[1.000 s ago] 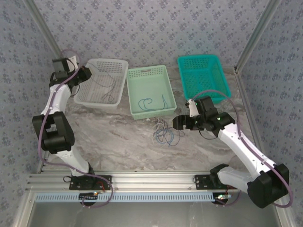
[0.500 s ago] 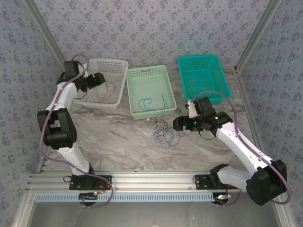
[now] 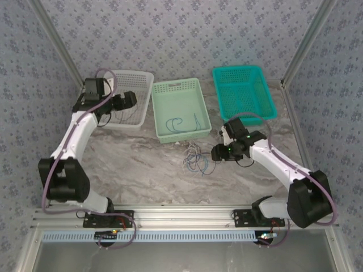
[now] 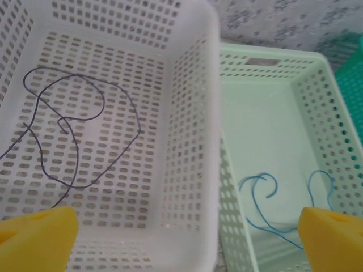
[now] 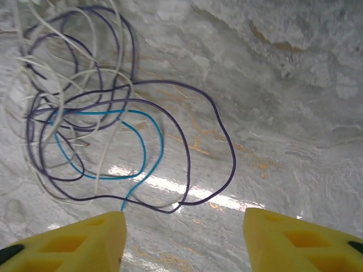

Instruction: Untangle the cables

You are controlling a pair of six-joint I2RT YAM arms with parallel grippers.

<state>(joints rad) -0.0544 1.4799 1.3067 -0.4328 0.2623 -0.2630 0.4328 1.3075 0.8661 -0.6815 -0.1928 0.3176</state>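
A tangle of cables [image 3: 198,160] lies on the marble table in front of the mint basket. In the right wrist view it is several dark purple loops [image 5: 227,153], a blue strand [image 5: 142,141] and white strands [image 5: 34,79]. My right gripper [image 3: 218,152] hovers at the tangle's right side. It [image 5: 181,241] is open, and the outer purple loop lies just ahead of its yellow fingertips [image 5: 74,243]. My left gripper [image 3: 127,101] is over the white basket, open wide [image 4: 184,243] and empty. A lone purple cable [image 4: 74,130] lies in the white basket. A blue cable [image 4: 266,198] lies in the mint basket.
Three baskets stand in a row at the back: white [image 3: 136,76], mint [image 3: 176,85] and teal [image 3: 238,71]. The white basket's wall [image 4: 193,141] and the mint basket's rim [image 4: 272,54] sit close under my left gripper. Patterned walls close in the table.
My left arm has swung right over the white basket and its jaws have opened. My right gripper has edged closer to the tangle with its wrist turned.
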